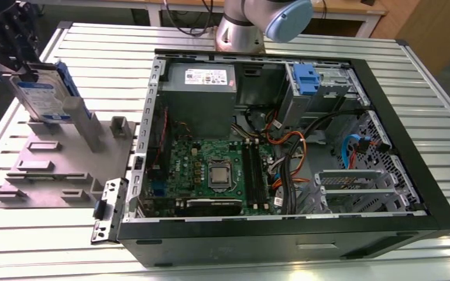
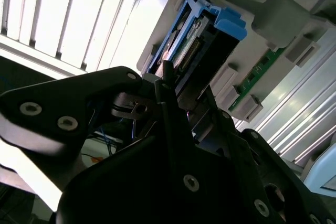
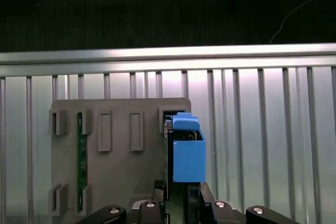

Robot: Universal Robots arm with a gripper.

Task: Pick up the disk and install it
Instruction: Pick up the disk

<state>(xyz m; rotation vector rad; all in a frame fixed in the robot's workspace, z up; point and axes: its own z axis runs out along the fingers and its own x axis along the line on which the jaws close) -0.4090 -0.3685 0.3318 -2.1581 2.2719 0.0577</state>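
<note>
One disk (image 1: pixel 37 96) stands on edge at the upper left of the exterior view, tilted a little, with its white-and-blue label facing the camera and a blue side rail along its far edge. The black pincer (image 1: pixel 26 73) reaches down onto its upper end. It hangs over the grey fixture plate (image 1: pixel 53 158), which lies on the slatted metal bench (image 1: pixel 287 41). Whether the disk's lower edge touches the plate cannot be told.

In the first wrist view the disk (image 3: pixel 186 156) is seen edge-on, blue rail toward the camera. The pincer (image 3: pixel 181 195) is narrow around it, and its fingers (image 3: pixel 157 190) press against the two flat faces. The fixture plate (image 3: pixel 121 171) lies beyond, with a thin green board (image 3: pixel 82 156) set on edge in one of its slots.

In the second wrist view the pincer (image 2: pixel 186 93) clamps the disk (image 2: pixel 205 45) at its connector end.

Centre and right of the exterior view hold the open computer case (image 1: pixel 287 240), well apart from the disk. Inside it are a green motherboard (image 1: pixel 209 164), a grey metal box (image 1: pixel 201 96) at the upper left and a bare blue clip (image 1: pixel 306 79) in the upper right bay. The arm's base (image 1: pixel 248 23) rises behind the case at top centre.
</note>
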